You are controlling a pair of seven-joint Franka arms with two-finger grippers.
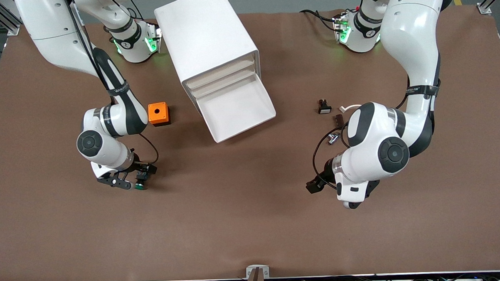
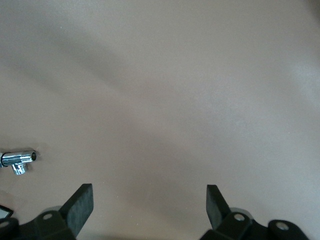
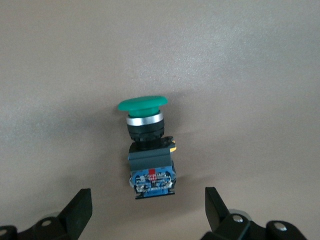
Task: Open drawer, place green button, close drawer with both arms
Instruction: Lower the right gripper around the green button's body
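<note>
Over the table (image 1: 253,223), my right gripper (image 3: 148,202) hangs spread apart above the lying button (image 3: 148,150); my left gripper (image 2: 150,205) waits agape; drawer (image 1: 236,109) pulled out.

Bright, even overhead light; soft shadows on the table (image 1: 253,223); wrist views slightly hazy.

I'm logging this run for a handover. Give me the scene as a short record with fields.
drawer: bottom one pulled out of the cabinet, nothing in it
button: lying on the table, toward the right arm's end
right gripper: open, over the button, not gripping
left gripper: open, over bare table, holding nothing
orange box: beside the cabinet
</note>
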